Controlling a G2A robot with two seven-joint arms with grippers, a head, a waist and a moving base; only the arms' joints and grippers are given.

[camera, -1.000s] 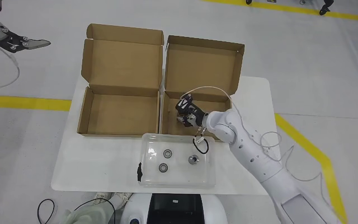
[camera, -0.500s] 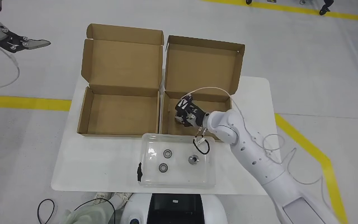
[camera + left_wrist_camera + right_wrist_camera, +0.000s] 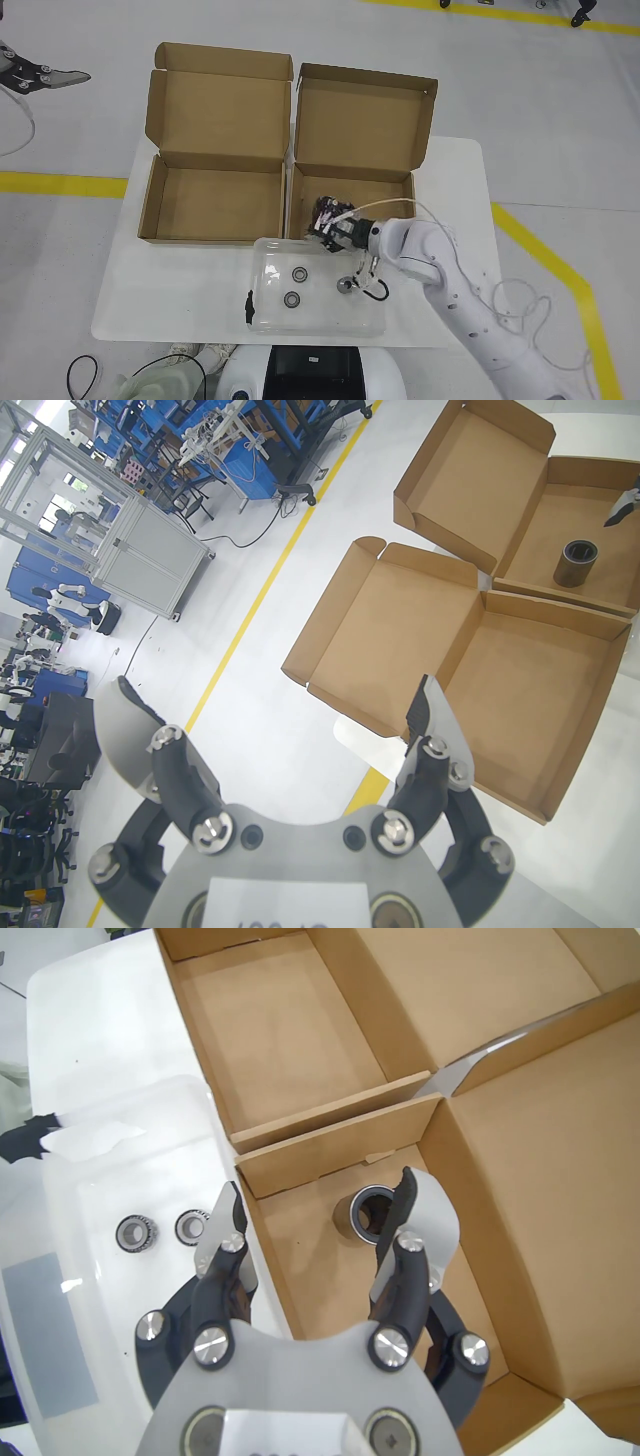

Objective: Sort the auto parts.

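I record that my right gripper (image 3: 320, 1192), spread and empty, has drawn back from the right-hand box (image 3: 500, 1188) towards the tray (image 3: 125, 1103), leaving the black sleeve (image 3: 367, 1215) in that box; the bearings (image 3: 134, 1233) remain unsorted.

The right gripper (image 3: 320, 1183) partly hides a dark cylindrical sleeve (image 3: 361, 1215) inside a cardboard box (image 3: 525, 1153) cut off at the edge.
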